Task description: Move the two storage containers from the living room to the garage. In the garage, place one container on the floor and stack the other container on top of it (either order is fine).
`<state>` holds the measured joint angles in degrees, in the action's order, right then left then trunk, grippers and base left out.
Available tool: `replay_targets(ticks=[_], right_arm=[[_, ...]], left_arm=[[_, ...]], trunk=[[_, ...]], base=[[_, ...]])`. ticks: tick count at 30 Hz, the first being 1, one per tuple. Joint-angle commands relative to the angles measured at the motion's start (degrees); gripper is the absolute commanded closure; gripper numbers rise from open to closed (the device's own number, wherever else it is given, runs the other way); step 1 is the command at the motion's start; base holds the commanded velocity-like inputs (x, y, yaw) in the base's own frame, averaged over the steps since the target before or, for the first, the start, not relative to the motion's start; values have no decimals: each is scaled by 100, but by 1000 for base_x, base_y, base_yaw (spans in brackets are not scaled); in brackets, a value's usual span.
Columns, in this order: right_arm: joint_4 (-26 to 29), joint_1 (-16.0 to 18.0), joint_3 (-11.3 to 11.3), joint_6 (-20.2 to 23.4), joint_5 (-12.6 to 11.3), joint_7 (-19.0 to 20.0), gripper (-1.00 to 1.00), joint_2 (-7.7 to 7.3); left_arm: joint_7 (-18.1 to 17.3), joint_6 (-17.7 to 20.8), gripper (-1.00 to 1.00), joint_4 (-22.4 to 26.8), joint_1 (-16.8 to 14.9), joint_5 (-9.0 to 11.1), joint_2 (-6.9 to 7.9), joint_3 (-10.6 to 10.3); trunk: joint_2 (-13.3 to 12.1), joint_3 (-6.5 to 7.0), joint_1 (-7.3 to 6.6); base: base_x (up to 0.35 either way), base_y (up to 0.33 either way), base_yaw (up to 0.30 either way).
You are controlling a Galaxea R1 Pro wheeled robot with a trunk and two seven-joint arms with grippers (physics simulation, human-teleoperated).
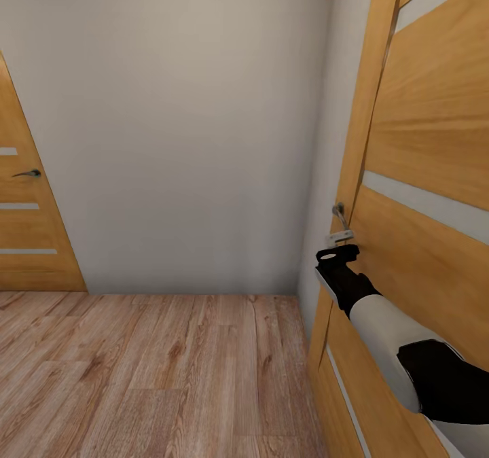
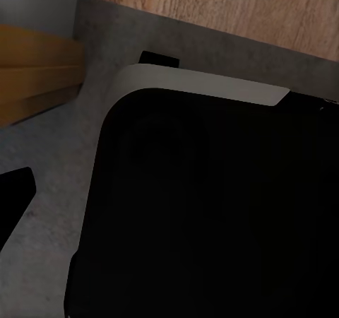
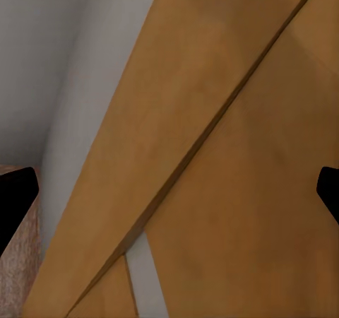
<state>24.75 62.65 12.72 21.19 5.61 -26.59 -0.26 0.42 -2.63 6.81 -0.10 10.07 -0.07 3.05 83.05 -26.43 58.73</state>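
Right arm is out at the right-hand door (image 1: pixel 435 172), a wood door with pale horizontal strips, shut flush in the right-hand wall, its handle-side edge close to the right gripper (image 1: pixel 337 254). In the head view the gripper sits directly under the door's metal lever handle (image 1: pixel 339 219), touching or nearly touching the lever's lower end; can't tell which. In the right wrist view the two fingertips (image 3: pixel 15 201) stand at opposite borders of the picture, well apart, so the jaws are spread, nothing between them but the door face and the frame edge (image 3: pixel 212 131).

Open room: relative to that door, the plain grey-white wall (image 1: pixel 183 125) closes off the space straight ahead, meeting the light wood plank floor (image 1: pixel 156 370) at a clean line. The floor patch between the door and the far-left second door (image 1: pixel 27 227) carries no objects. That second door is shut against its frame and has its own lever handle (image 1: pixel 27 173).

Left wrist view: dark robot body panel (image 2: pixel 212 212) with a pale rim, grey surface beside it, plank floor beyond. One dark left fingertip (image 2: pixel 14 198) shows at the border; left jaw state can't be told.

Storage containers: not visible from this spot by the door.
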Motion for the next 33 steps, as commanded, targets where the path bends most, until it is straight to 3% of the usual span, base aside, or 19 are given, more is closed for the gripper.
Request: replay_targets(ticks=[1,12,15,19,20,22,25,30,33], right_arm=[[-2,2,-24,80,81,-30,-100,-225],[-1,2,-16,95,69,-9,-100,-31],[-4,2,-24,93,50,34,-100,302],[-6,2,-30,89,44,45,-100,588],[-13,2,-32,88,41,47,-100,793],[-18,2,-32,88,39,48,-100,914],[-35,2,-32,86,39,50,-100,1025],[-570,2,-46,-132,-22,346,-100,1025],[-1534,2,-78,-731,-473,956,-100,1025]], left_arm=[[2,-10,-100,5,1,13,-3,29],[2,-10,-100,5,1,13,-2,29],[2,-9,-100,5,1,13,-6,29],[2,-10,-100,5,1,13,-3,29],[2,-10,-100,5,1,13,-3,29],[2,-10,-100,5,1,13,-2,29],[2,-10,-100,5,1,13,-3,29],[2,-10,-100,5,1,11,-6,29],[2,-10,-100,5,1,10,-5,27]], trunk=[[3,-6,0],[3,-6,0],[3,-6,0],[3,-6,0],[3,-6,0],[3,-6,0],[3,-6,0],[3,-6,0],[3,-6,0]], base=[[0,0,0],[0,0,0],[0,0,0],[0,0,0],[0,0,0],[0,0,0],[0,0,0],[0,0,0],[0,0,0]])
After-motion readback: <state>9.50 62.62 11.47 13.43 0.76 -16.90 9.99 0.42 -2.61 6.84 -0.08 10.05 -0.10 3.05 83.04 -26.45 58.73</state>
